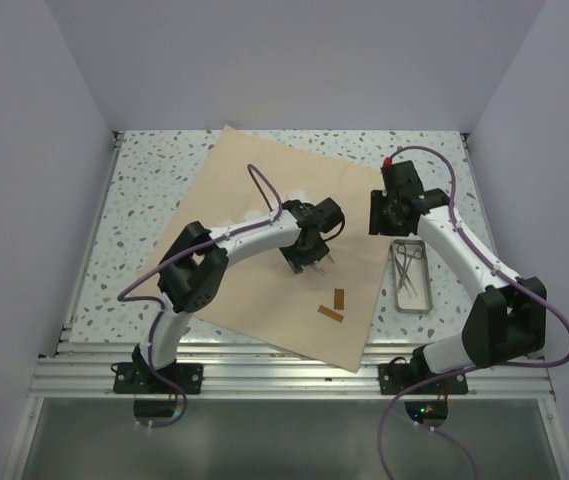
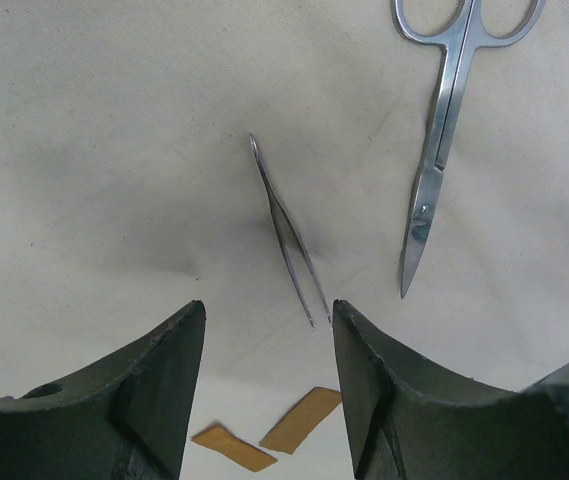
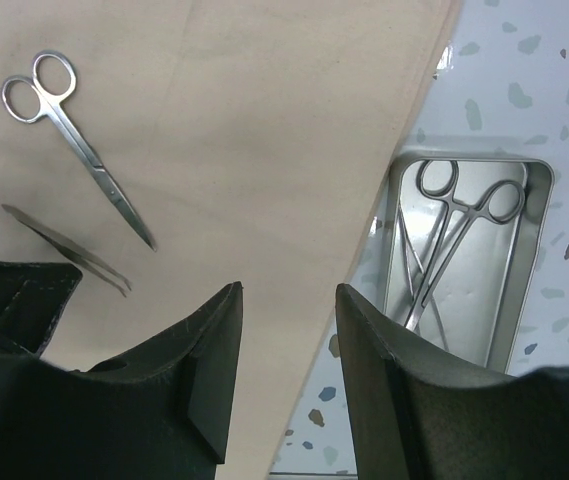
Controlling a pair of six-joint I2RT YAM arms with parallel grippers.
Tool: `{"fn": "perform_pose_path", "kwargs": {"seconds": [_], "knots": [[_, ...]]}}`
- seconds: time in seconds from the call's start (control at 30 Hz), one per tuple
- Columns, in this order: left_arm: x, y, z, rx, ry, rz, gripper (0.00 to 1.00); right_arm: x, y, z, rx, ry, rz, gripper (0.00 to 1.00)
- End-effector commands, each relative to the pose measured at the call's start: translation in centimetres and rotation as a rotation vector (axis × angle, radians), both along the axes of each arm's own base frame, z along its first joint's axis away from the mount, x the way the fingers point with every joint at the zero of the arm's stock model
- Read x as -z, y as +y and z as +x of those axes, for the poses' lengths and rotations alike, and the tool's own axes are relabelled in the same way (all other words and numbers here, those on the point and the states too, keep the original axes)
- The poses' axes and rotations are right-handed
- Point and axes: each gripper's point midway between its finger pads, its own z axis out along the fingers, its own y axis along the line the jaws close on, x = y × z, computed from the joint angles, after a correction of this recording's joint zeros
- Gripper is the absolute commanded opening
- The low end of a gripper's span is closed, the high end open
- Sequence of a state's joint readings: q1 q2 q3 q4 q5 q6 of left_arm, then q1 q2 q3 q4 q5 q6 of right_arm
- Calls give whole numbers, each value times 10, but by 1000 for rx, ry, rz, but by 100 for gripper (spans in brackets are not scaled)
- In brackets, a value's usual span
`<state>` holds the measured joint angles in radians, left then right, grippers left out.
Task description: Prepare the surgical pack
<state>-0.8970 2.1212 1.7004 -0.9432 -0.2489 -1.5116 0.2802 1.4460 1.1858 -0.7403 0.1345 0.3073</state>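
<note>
The surgical pack cloth [image 1: 254,200] lies spread as a wide tan sheet on the table. It also fills the left wrist view [image 2: 114,150] and the left of the right wrist view [image 3: 264,120]. Steel scissors [image 2: 449,130] and tweezers [image 2: 289,235] lie on it, and both show in the right wrist view, scissors [image 3: 84,160] and tweezers [image 3: 64,245]. My left gripper [image 1: 309,262] hovers open and empty just short of the tweezers' tips [image 2: 269,320]. My right gripper [image 1: 384,215] is open and empty over the cloth's right edge [image 3: 289,295].
A small steel tray [image 1: 429,290] stands right of the cloth, holding forceps [image 3: 454,240] and other instruments. Two tan tape strips [image 1: 334,305] lie on the cloth near its front, also seen in the left wrist view [image 2: 299,420]. White walls enclose the speckled table [image 1: 144,180].
</note>
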Motion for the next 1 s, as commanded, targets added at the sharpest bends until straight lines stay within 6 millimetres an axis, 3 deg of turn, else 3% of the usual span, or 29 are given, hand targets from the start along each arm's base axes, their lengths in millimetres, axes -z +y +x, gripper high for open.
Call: {"fn": "perform_pose_path", "kwargs": {"seconds": [0.0, 0.17, 0.53, 0.97], "knots": [[-6, 5, 8, -63, -17, 21, 57, -16, 2, 6, -15, -57, 22, 46], [6, 4, 7, -87, 27, 22, 54, -21, 2, 8, -11, -79, 26, 47], [9, 0, 21, -102, 7, 37, 50, -20, 3, 7, -26, -81, 39, 47], [25, 1, 13, -85, 59, 50, 27, -20, 6, 6, -39, -78, 46, 47]]}}
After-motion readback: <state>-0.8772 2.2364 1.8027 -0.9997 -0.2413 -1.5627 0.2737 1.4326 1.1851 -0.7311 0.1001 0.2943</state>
